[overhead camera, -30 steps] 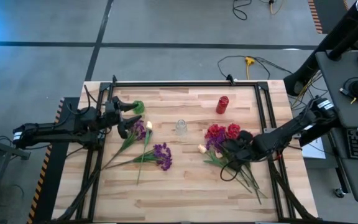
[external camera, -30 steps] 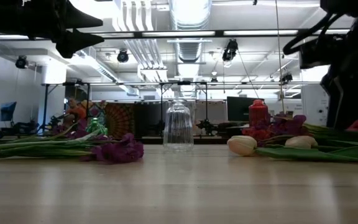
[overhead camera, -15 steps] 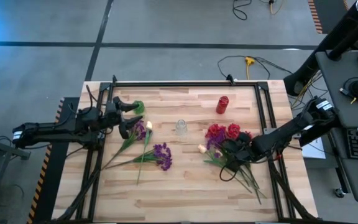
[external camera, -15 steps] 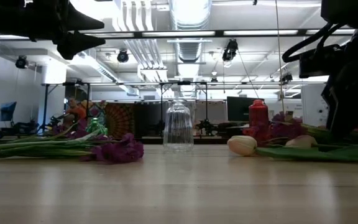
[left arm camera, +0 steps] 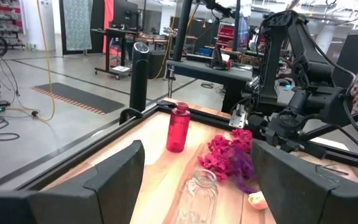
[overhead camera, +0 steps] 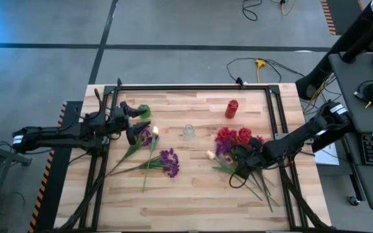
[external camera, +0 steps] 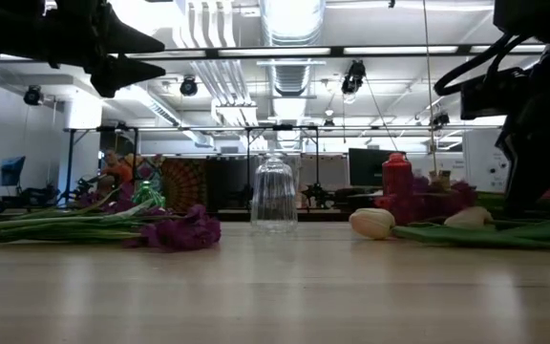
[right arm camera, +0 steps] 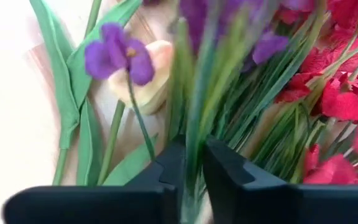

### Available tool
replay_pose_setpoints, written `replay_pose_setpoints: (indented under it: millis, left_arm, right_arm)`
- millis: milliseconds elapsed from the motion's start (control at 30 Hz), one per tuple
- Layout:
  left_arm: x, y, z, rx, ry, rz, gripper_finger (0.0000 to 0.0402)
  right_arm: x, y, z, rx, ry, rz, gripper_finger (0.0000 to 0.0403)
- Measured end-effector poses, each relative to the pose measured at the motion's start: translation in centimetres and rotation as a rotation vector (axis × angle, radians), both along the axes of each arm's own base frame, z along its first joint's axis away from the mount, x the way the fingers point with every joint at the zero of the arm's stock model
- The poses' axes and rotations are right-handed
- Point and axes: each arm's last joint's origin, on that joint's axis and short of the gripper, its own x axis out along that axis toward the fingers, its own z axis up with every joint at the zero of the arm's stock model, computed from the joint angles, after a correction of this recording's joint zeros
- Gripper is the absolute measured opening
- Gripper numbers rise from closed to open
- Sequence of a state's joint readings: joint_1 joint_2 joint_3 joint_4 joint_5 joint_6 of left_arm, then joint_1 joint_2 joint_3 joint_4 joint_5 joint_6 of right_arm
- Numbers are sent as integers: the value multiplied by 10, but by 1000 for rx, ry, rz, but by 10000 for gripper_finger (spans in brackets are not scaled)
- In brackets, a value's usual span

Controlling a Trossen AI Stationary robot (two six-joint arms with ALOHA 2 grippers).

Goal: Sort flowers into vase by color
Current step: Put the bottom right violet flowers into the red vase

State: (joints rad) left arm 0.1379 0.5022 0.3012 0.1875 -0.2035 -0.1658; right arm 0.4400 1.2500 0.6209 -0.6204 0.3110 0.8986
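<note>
**Right gripper pinches a purple flower stem out of the right-hand pile; the lift comes next.**

High view: the right gripper [overhead camera: 243, 169] sits low in the right pile of flowers [overhead camera: 235, 147], just beside the red blossoms [overhead camera: 233, 136]; a second ago it stood in much the same place. The left gripper [overhead camera: 135, 122] hangs spread wide above the left bunch [overhead camera: 155, 155], holding nothing. Clear vase [overhead camera: 188, 132] and red bottle [overhead camera: 231, 108] stand apart, both empty of flowers.
Low view: the right arm's bulk hides its grip; a cream tulip bud [external camera: 371, 223] lies in front of the pile.
Left wrist view: wide-apart fingers [left arm camera: 114, 177], vase ahead.
Right wrist view: the fingers [right arm camera: 173, 163], parted a second ago, now clamp a green stem [right arm camera: 194, 124] carrying purple blossoms [right arm camera: 118, 57]. My judgement: a straight lift is needed, so neighbouring stems fall away.
</note>
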Motion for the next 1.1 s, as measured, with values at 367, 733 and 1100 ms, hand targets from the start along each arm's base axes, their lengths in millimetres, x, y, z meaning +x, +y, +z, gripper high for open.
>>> replay_pose_setpoints:
  millis: [367,733,1100]
  left_arm:
    - [0,0,1,-2,-15,0,276]
    - [0,0,1,-2,-15,0,276]
    - [0,0,1,-66,-36,-1,276]
  right_arm:
    - [-6,-3,21,68,-109,-35,17]
    - [-14,-8,47,101,-289,-67,17]
    - [-1,-7,66,-116,-517,91,18]
